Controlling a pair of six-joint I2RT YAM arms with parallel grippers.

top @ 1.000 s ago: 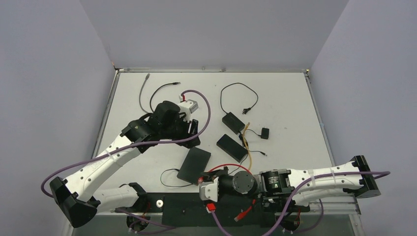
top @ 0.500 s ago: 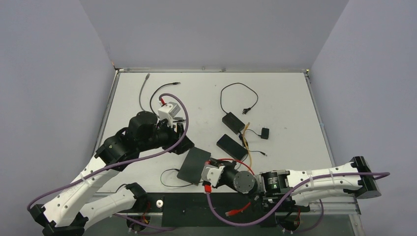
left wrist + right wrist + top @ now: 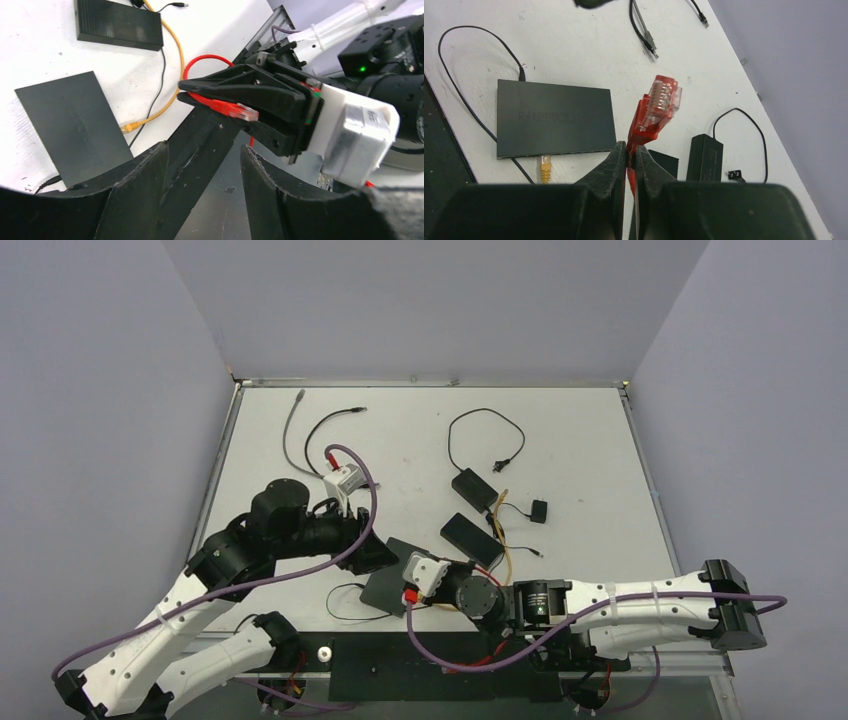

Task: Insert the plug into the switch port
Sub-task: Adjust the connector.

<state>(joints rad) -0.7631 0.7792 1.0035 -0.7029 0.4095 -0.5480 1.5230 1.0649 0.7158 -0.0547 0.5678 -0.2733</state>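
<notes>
The switch (image 3: 556,120) is a flat black box lying on the white table, also seen as the switch (image 3: 390,578) and the switch (image 3: 70,130). A yellow cable's plug (image 3: 545,170) sits in its port row. My right gripper (image 3: 626,145) is shut on the red cable just behind the red plug (image 3: 659,102), which points up clear of the switch. In the left wrist view the plug (image 3: 235,109) sticks out of the right gripper's black fingers (image 3: 235,90). My left gripper (image 3: 202,147) is open and empty, beside the switch's far edge, facing the right gripper.
Two black power bricks (image 3: 473,486) (image 3: 472,539) and a small black adapter (image 3: 539,510) lie right of the switch, with a yellow cable (image 3: 503,540) among them. Loose cables (image 3: 293,425) (image 3: 335,420) lie at the back left. A black strip (image 3: 380,665) runs along the near edge.
My right gripper carried the red plug from the near edge to the switch. My left arm pulled back and its gripper rose beside the switch's far edge.
</notes>
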